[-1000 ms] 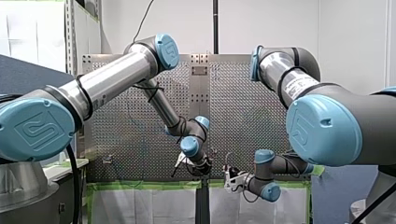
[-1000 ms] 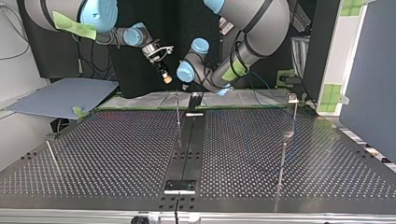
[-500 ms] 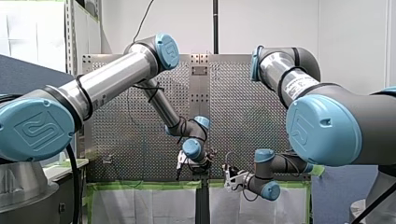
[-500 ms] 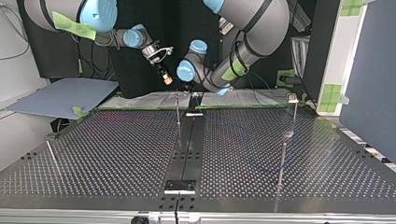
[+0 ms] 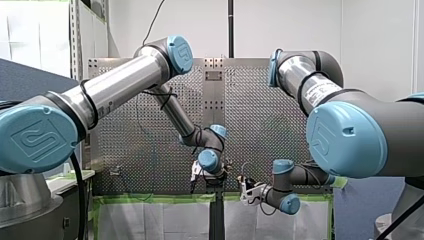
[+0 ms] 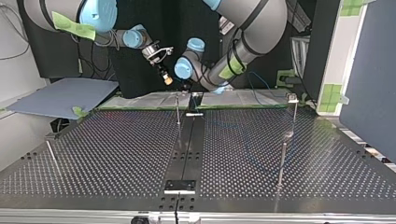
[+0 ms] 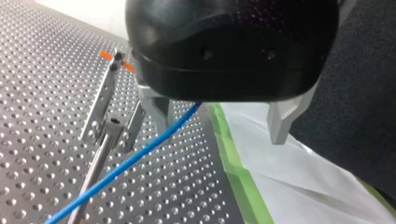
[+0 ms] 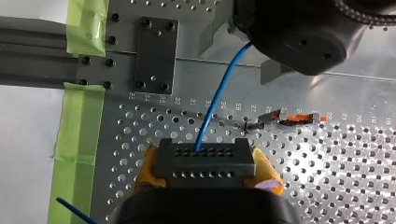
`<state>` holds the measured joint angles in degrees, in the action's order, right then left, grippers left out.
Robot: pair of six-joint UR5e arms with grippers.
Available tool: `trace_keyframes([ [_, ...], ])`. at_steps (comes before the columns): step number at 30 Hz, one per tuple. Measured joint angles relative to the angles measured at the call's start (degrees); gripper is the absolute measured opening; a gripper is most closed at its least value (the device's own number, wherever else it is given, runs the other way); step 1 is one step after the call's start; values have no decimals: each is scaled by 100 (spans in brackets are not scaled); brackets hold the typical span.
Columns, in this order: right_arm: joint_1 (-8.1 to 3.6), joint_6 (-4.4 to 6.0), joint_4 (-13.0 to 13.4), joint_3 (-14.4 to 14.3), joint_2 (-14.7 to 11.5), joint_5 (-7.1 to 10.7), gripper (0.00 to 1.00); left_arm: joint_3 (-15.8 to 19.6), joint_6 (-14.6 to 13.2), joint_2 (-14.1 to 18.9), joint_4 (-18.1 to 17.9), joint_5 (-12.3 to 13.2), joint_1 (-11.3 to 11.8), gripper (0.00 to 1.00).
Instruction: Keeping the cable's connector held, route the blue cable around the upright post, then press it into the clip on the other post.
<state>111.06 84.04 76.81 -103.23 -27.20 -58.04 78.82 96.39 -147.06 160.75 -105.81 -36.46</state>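
The connector (image 8: 205,163) is clamped in the right jaws. The left jaws are held apart, the blue cable (image 7: 135,156) passed between them over the bench (image 7: 42,93).

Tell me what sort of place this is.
Probably a robotics lab cell: my left arm and my right arm work over a perforated table edged with green tape, an upright post on it, and my right pincer grips the connector of the blue cable.

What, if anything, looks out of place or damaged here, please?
Nothing stands out. The connector sits square in my right gripper, and the blue cable runs unkinked to my left gripper, whose fingers stand open.
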Motion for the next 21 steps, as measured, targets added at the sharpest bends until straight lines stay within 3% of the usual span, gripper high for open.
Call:
trace_keyframes([
  [1,0,0,-1,0,0,-2,0,0,-6,-1,0,-18,-15,100],
  [2,0,0,-5,0,0,-7,0,1,-9,-1,0,-41,-25,84],
  [3,0,0,-9,0,0,-9,0,2,-11,-1,0,-73,-34,84],
  [5,0,0,-17,0,0,-13,0,3,-13,0,1,-165,-53,57],
  [6,0,0,-19,2,0,-16,0,2,-14,1,2,-209,-61,57],
  [8,0,0,-23,1,0,-20,0,1,-6,0,7,-315,-75,36],
  [9,0,0,-23,1,-1,-21,0,1,-2,1,12,-359,-80,36],
  [11,0,0,-24,1,0,-23,0,1,0,1,40,-463,-86,21],
  [12,0,0,-25,1,-1,-23,0,2,-3,1,56,-507,-88,21],
  [14,0,0,-25,2,-1,-24,0,2,-16,1,89,-613,-89,5],
  [21,-6,0,-90,79,0,-29,0,5,-50,2,120,-946,-96,5],
])
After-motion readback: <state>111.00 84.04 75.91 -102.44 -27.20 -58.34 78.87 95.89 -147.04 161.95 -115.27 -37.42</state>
